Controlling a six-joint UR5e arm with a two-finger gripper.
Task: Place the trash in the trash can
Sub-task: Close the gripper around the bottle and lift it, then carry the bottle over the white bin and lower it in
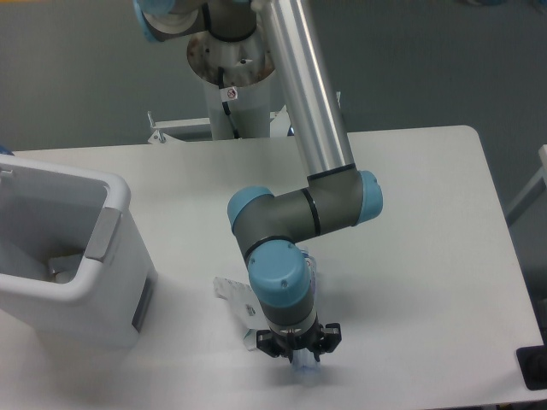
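From my remote station I read one fixed camera view, and I use the trash can as the reference landmark. It stands at the left edge of the white table, a large white boxy bin with a thick rounded rim and grey panels on its side. Its opening faces up, and something pale lies at the bottom; I cannot identify it.

The arm descends from its base behind the table, well to the right of the trash can, bends at a grey and blue elbow, and points its wrist straight down near the front edge of the table. The gripper hangs right of the trash can and closer to the camera than the bin.

A clear bottle with a bluish tint shows just below the black gripper body, between the fingers. The wrist hides most of it. I cannot tell whether the fingers are clamped on it or only straddling it, and I cannot tell whether it rests on the table.

The carton, flattened and white, lies on the table between the trash can and the gripper, partly covered by the wrist. It sits apart from the bin wall.
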